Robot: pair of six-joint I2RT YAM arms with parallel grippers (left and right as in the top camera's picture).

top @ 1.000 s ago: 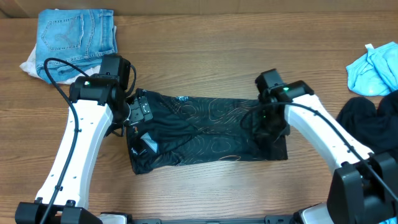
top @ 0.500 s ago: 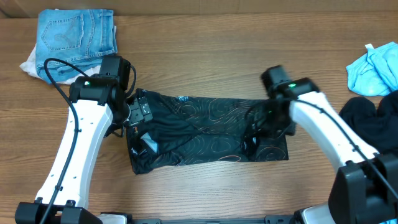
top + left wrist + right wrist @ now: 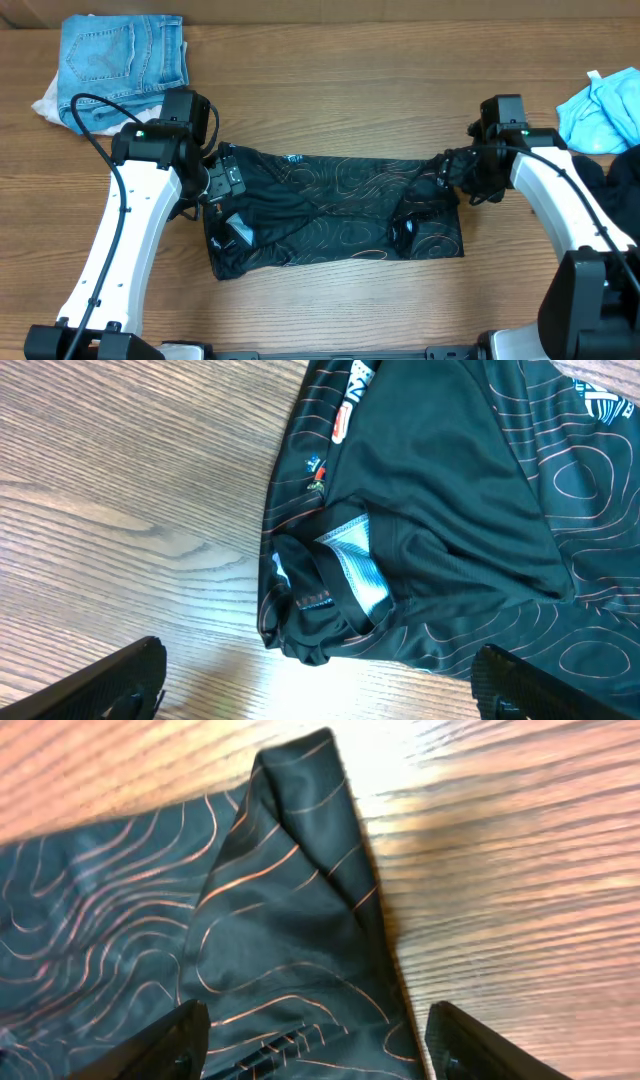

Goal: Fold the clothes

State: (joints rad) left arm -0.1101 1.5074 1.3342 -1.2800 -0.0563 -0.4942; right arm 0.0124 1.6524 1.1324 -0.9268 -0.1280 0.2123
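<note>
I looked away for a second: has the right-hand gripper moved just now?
Yes. The right gripper has shifted rightward and away from the robot, from over the jersey's right end to its far right corner, nearer the light blue cloth.

Bright, even light from above casts soft shadows; glare bleaches the table (image 3: 450,780) in both the sharp left and slightly blurred right wrist views.
</note>
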